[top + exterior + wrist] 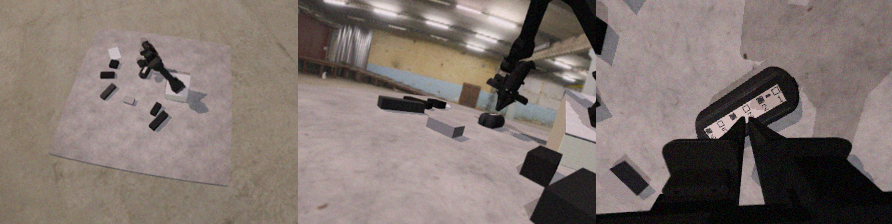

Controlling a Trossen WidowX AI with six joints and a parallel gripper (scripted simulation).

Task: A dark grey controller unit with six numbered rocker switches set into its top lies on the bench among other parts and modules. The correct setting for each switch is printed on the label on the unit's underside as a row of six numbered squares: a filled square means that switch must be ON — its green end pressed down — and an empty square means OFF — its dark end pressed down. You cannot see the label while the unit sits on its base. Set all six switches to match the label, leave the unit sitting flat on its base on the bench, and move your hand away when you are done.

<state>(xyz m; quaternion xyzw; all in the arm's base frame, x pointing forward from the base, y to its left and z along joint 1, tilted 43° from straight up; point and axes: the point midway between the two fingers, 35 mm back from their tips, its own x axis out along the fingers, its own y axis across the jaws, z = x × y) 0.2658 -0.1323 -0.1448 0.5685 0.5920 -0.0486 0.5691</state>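
The dark controller unit [142, 75] [491, 121] [738, 97] lies upside down on the bench, its white label [763, 102] facing up. It lies slanted in the wrist view. On the label, squares 1, 3 and 5 look empty and squares 2, 4 and 6 look filled; a small dark dash sits between 1 and 2. The rocker switches are hidden underneath. My gripper [498, 109] [746, 120] is shut and empty, tilted, with its tips above the unit, overlapping the label's lower edge in the wrist view.
A pale grey block [129, 100] [445, 127] lies mid-bench. Two black blocks [155, 109] [159, 120] lie near the white box [184, 79] [576, 151] by the arm's base. A long dark block [108, 91], two black parts [107, 75] [114, 64] and a white square [115, 53] lie left.
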